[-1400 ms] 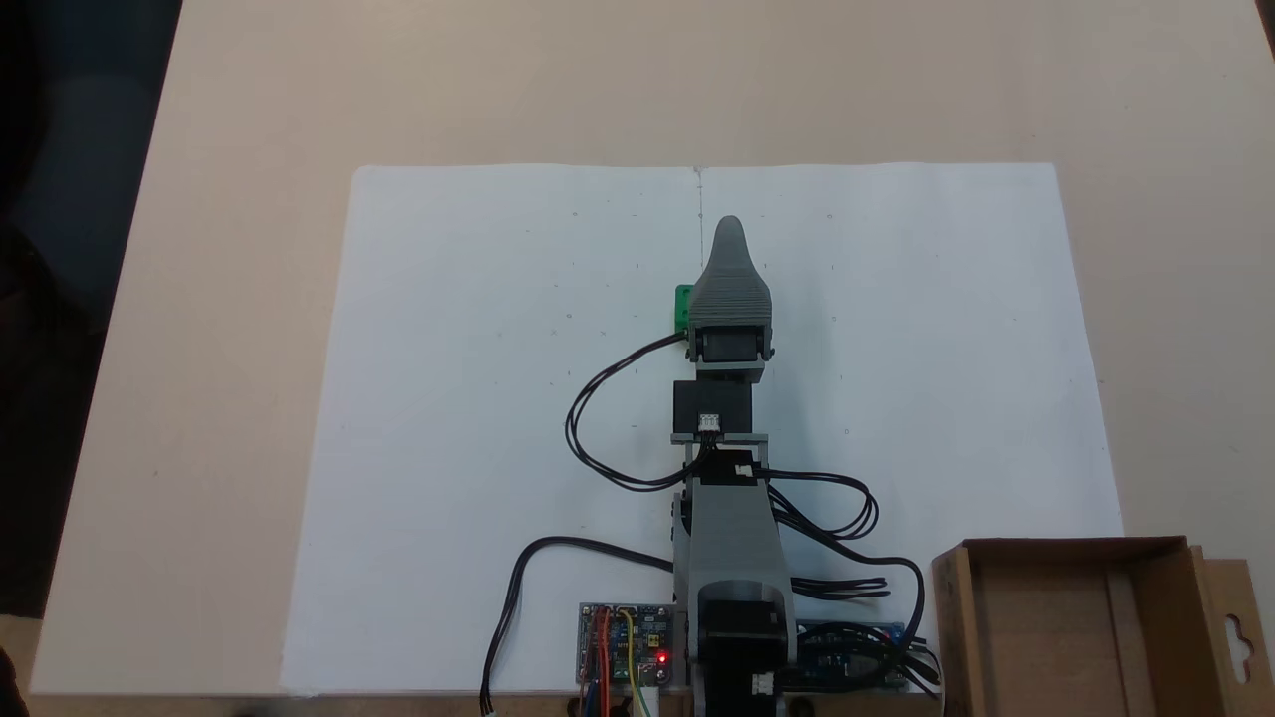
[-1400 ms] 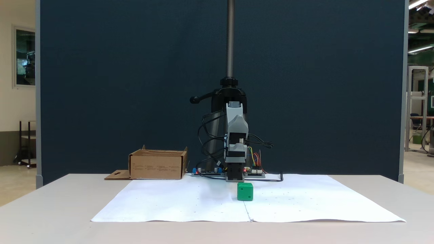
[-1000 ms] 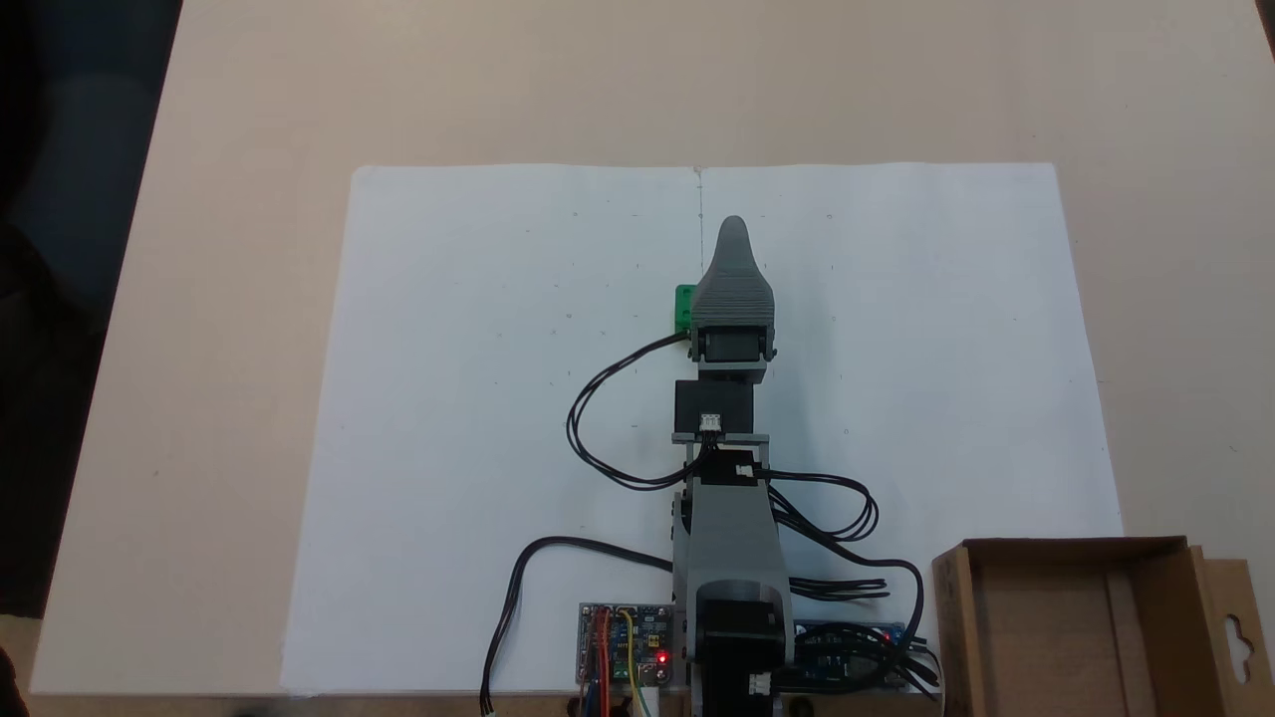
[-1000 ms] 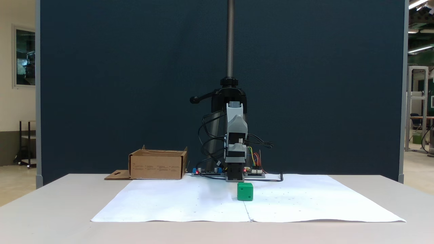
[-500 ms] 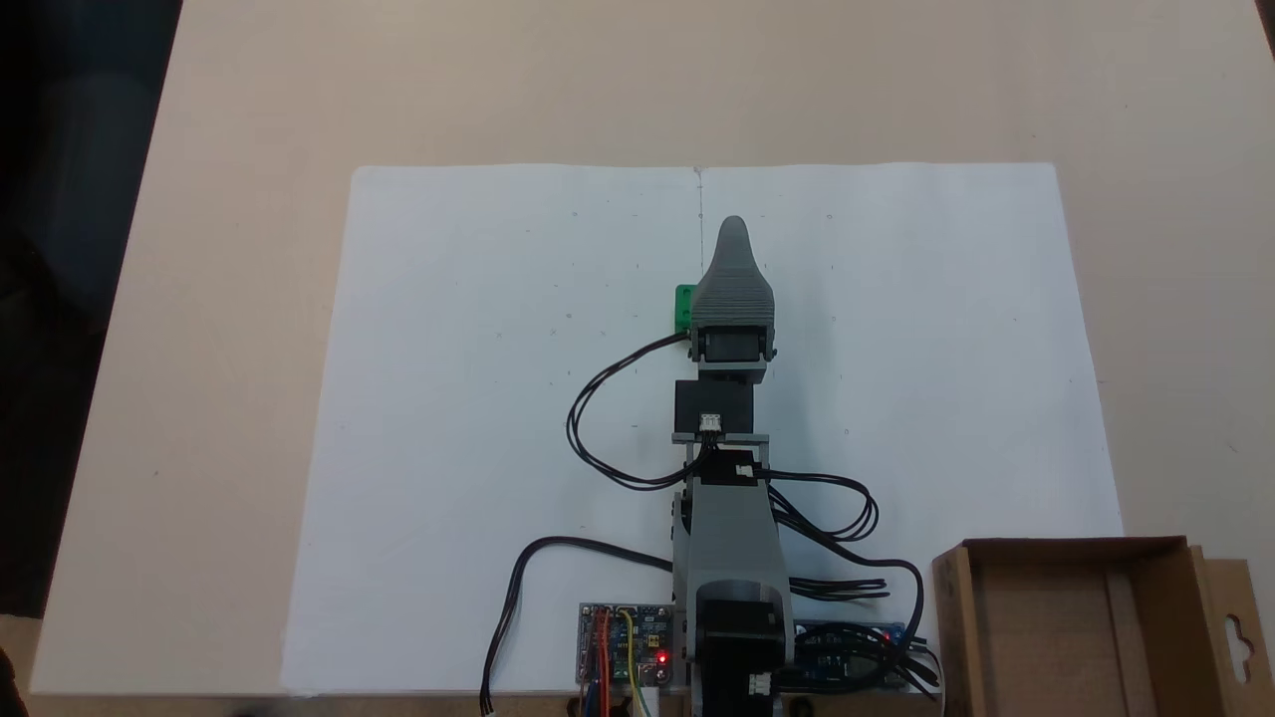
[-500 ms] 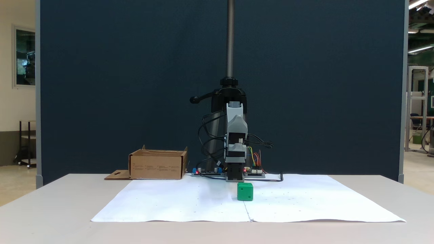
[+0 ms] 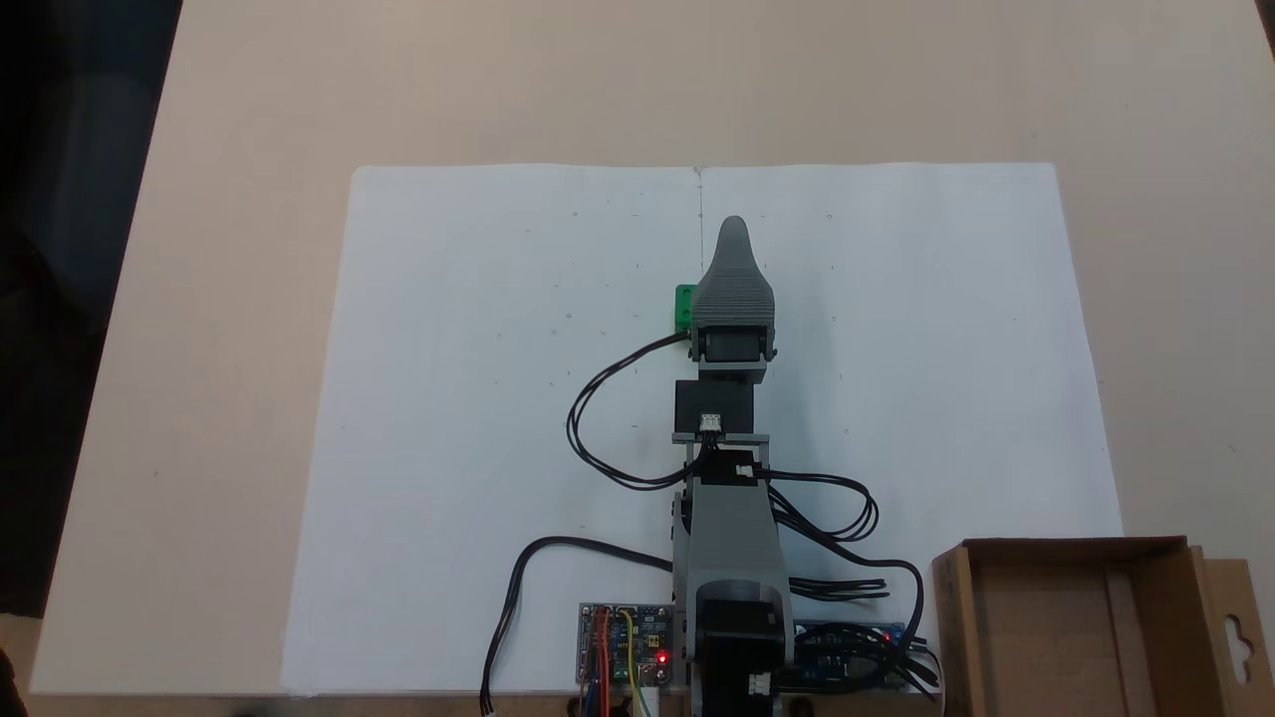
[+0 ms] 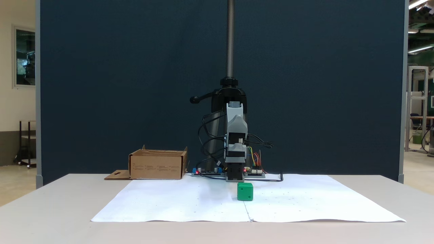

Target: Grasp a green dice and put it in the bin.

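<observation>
The arm point(image 7: 733, 518) is built of grey printed plastic links joined by black servo blocks. Its gripper point(image 7: 733, 227) shows as a tapered grey shell with a ribbed back. Black cables point(image 7: 598, 418) loop beside it, and what looks like a small white connector sits mid-arm.

The claw point(image 7: 733, 231) hangs over paper point(image 7: 478, 398), seemingly above green dice point(image 7: 683, 307).

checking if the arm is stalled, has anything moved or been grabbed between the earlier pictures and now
Nothing has visibly changed. The gripper hangs in the same spot above the small bright green dice, which sits untouched on the white paper sheet. The shallow brown cardboard bin is where it was, with nothing seen inside.
</observation>
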